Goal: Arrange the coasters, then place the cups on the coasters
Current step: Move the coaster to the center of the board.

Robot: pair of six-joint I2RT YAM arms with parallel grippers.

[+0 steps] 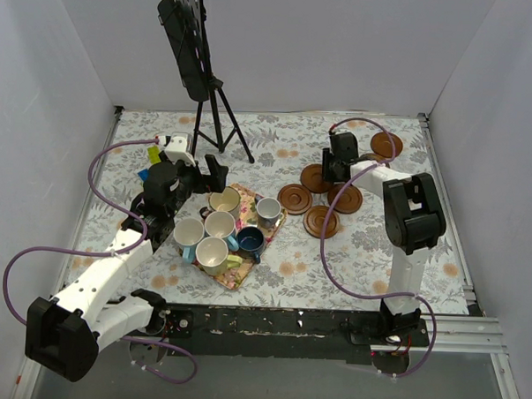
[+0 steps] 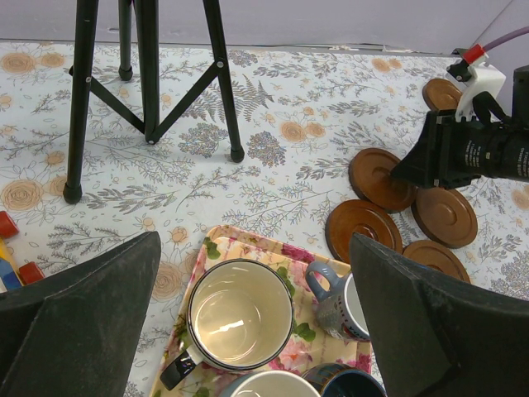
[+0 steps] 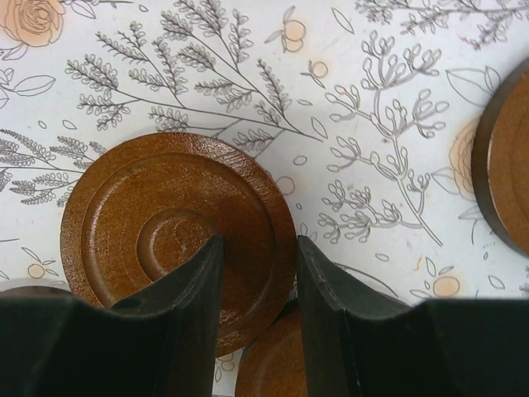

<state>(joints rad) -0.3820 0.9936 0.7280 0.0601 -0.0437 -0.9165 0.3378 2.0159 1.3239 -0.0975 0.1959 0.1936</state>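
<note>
Right gripper (image 3: 260, 246) half-open astride coaster (image 3: 157, 219) edge

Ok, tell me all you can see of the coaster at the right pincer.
The coaster is a round, reddish-brown wooden disc with a raised rim and a turned ring at its centre. It lies face up on the floral cloth. The right pincer, part open, straddles its edge: one finger over it, one outside; touch unclear.

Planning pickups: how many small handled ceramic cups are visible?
6, all on the floral tray: cream cup rear, grey-white right, navy front-right, three pale cups centre, left, front.
</note>
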